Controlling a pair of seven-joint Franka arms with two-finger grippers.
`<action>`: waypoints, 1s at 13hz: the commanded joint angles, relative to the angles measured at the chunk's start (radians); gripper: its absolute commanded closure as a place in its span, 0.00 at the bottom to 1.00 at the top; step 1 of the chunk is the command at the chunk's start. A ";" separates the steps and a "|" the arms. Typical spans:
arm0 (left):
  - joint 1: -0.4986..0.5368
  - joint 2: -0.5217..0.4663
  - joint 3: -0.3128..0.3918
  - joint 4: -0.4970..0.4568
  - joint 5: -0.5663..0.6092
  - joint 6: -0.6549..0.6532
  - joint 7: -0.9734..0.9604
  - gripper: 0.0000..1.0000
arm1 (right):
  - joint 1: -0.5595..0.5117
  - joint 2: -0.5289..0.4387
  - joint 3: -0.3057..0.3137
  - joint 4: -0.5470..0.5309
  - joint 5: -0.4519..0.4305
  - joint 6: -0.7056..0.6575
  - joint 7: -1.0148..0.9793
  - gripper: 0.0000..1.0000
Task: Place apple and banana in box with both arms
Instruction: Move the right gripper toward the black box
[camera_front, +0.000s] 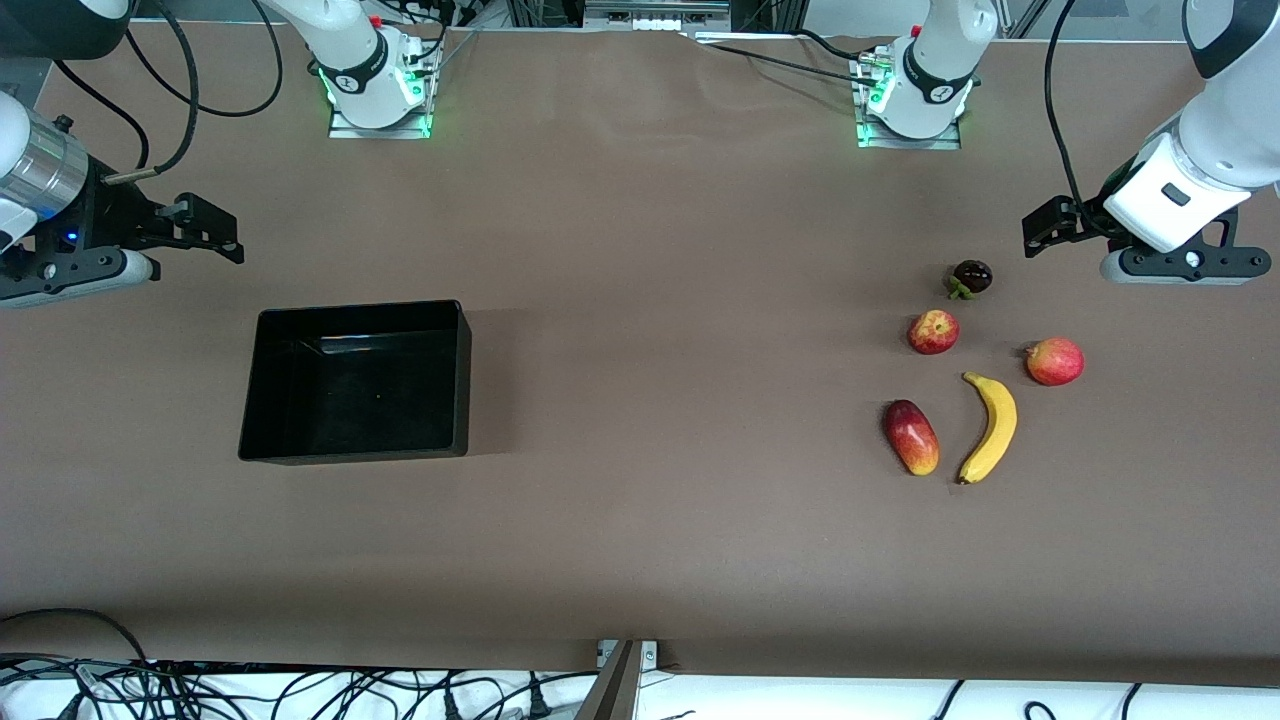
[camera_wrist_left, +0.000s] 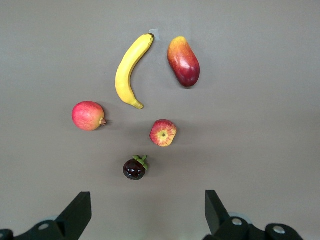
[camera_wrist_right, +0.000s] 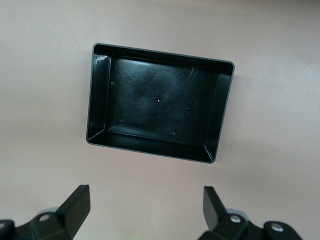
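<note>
The apple (camera_front: 933, 331) (camera_wrist_left: 163, 133), red with yellow streaks, lies on the table among other fruit at the left arm's end. The yellow banana (camera_front: 992, 427) (camera_wrist_left: 131, 70) lies nearer the front camera than the apple. The black box (camera_front: 462, 380) (camera_wrist_right: 160, 52) stands with nothing in it toward the right arm's end. My left gripper (camera_front: 1040, 228) (camera_wrist_left: 148, 210) hangs open over bare table close to the fruit, holding nothing. My right gripper (camera_front: 225, 232) (camera_wrist_right: 146, 207) hangs open over bare table beside the box, nothing between its fingers.
A dark purple fruit with a green stem (camera_front: 971, 277) (camera_wrist_left: 135, 168) lies closest to the left gripper. A pinkish-red round fruit (camera_front: 1055, 361) (camera_wrist_left: 88, 115) and an oblong red-yellow fruit (camera_front: 911, 437) (camera_wrist_left: 183, 61) flank the banana. Brown tabletop separates box and fruit.
</note>
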 joint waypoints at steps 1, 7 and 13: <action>-0.005 0.003 -0.001 0.024 -0.005 -0.035 -0.001 0.00 | 0.003 0.003 0.002 0.019 -0.018 -0.022 0.015 0.00; -0.006 0.003 -0.001 0.025 -0.005 -0.037 0.000 0.00 | 0.001 0.003 0.000 0.021 -0.021 -0.020 0.008 0.00; -0.006 0.003 -0.001 0.025 -0.005 -0.037 0.000 0.00 | -0.034 0.146 -0.022 -0.121 -0.138 0.232 0.008 0.00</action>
